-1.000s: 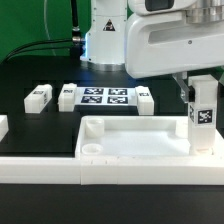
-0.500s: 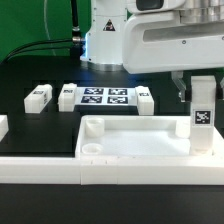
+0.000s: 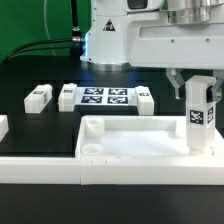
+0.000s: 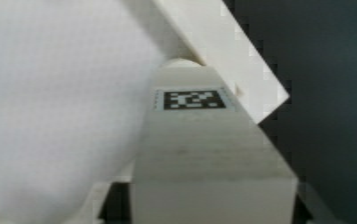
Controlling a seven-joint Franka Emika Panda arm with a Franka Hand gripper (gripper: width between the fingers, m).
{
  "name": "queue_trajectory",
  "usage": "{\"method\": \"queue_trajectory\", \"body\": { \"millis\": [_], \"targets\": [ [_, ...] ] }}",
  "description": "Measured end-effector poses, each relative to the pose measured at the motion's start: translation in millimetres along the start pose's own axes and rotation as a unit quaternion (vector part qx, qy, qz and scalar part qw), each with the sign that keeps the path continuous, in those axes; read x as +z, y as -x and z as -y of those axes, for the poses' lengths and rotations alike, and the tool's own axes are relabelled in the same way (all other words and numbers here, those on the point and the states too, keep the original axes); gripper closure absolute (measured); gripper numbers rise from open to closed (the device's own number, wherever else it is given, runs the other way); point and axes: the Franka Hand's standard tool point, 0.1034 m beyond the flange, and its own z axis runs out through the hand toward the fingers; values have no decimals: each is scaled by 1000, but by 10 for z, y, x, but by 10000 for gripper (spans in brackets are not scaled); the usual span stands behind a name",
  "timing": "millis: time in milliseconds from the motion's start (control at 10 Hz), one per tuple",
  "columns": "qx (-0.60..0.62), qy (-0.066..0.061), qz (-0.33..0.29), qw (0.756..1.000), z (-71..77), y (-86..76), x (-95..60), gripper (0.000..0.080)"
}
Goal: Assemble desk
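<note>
I have the gripper (image 3: 197, 88) pinching a white tagged leg (image 3: 200, 118) upright at the frame's right, its lower end at the right corner of the tabletop (image 3: 130, 142), which sits lower centre.

Exterior view: arm (image 3: 150, 40) is cropped by the top edge. Hand (image 3: 197, 88) is mostly behind its own white housing. A grey finger (image 3: 176, 85) shows on each side of the leg (image 3: 201, 118), and the pad contact is hidden. The leg's lower end blends white-on-white into the tabletop (image 3: 135, 135) corner, so can't tell if it's in the socket. White part (image 3: 3, 127) at the exterior view's left edge is cropped, type unclear. Marker board (image 3: 105, 97) tag patterns are too small to read. Wrist view: blurred, the leg fills the lower middle of the frame with its near end cut off. Dark slivers flank it, can't tell what they are.
</note>
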Motion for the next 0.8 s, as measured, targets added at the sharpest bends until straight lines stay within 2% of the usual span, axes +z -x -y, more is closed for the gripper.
{"method": "queue_trajectory", "body": {
  "millis": [200,300,600,700,800],
  "targets": [
    [125,2,7,992,-17,11,-2,512],
    [166,8,12,986,-7,41,-3,512],
    [189,6,15,982,-1,34,3,512],
    [182,6,16,983,-2,36,9,411],
    [160,6,16,987,-1,38,10,274]
  ]
}}
